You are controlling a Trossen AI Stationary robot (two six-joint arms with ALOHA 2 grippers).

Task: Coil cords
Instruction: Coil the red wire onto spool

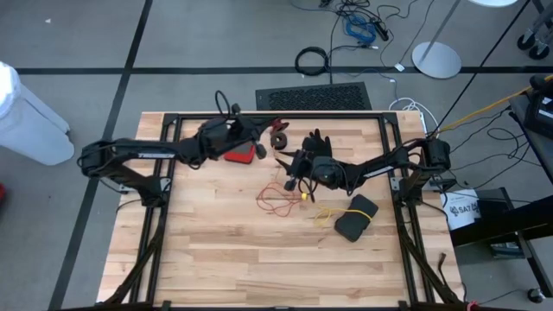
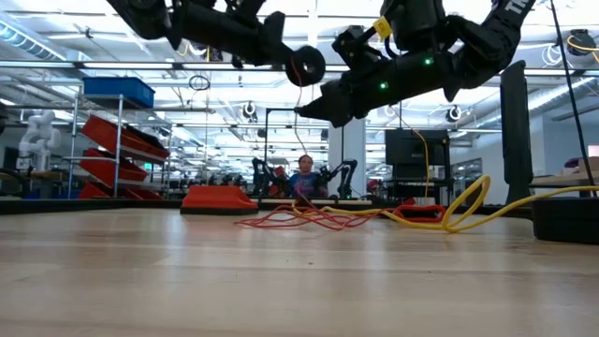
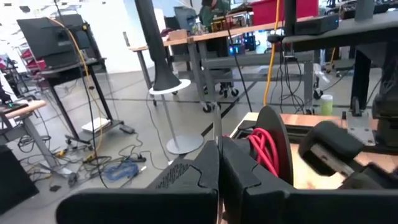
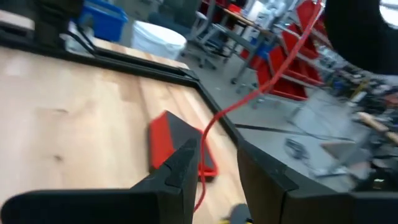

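High view: red-orange cord (image 1: 275, 197) lay tangled mid-table, yellow cord (image 1: 324, 213) beside a black pouch (image 1: 356, 217).
Low view: black reel (image 2: 305, 65) hung aloft.
Left wrist view: left gripper (image 3: 217, 171) fingers were pressed together beside the reel.
Right wrist view: right gripper (image 4: 214, 165) fingers stood apart, red-orange cord between.

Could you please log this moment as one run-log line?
left gripper: shut, holding reel aloft | right gripper: open around red-orange cord | yellow cord: on table
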